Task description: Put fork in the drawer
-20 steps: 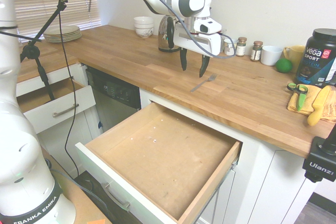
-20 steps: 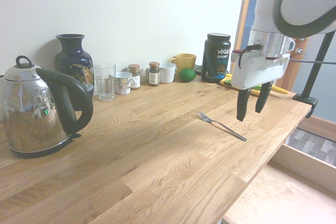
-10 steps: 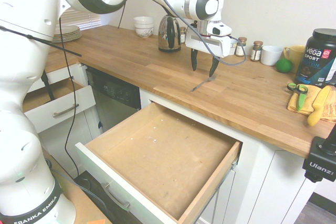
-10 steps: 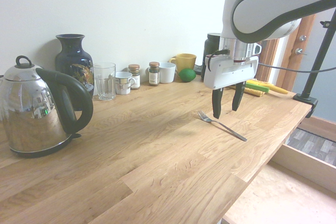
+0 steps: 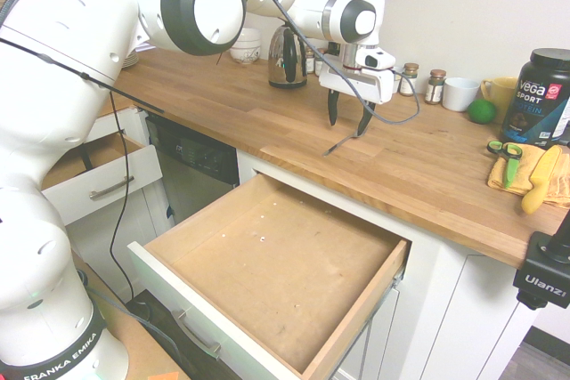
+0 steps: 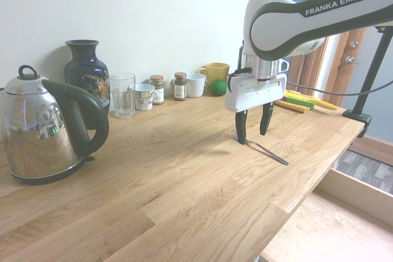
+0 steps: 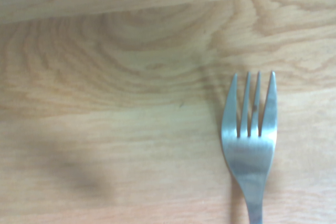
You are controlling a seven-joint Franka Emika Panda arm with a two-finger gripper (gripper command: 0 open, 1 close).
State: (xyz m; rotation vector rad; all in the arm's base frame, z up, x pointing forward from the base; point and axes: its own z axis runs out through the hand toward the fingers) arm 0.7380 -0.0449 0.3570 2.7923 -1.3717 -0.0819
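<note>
- The gripper (image 6: pixel 252 127) hangs pointing down over the tine end of the fork (image 6: pixel 260 146), its fingers spread wide and holding nothing; the fork lies flat on the wooden surface (image 6: pixel 172 182), free of any grip, with its handle running toward the surface's front edge.
- The drawer (image 5: pixel 267 269) stands pulled out below that edge, in front of the fork, its wood floor bare.
- Judging from the second exterior view, the fingers sit over the neck and tines rather than the handle's middle; a close there may catch only the thin neck, and the fork could pivot or swing in the grip once lifted.
- The fork is slim and lies flush on the surface; fingertips that stop short would close on air above it, and fingertips that drive too low would jam into the wood; either way the pick fails.
- If one finger lands on the metal instead of beside it, the fork may skid or flip away toward the surface's edge, possibly dropping past the drawer.
- In the wrist view the tines (image 7: pixel 251 106) lie off to one side of the frame, not centred; I read that as a hint that the fork may not lie squarely between the fingers, though I cannot be sure.
- A loose hold could also let the fork slip out while it is carried from the surface toward the drawer.
</note>
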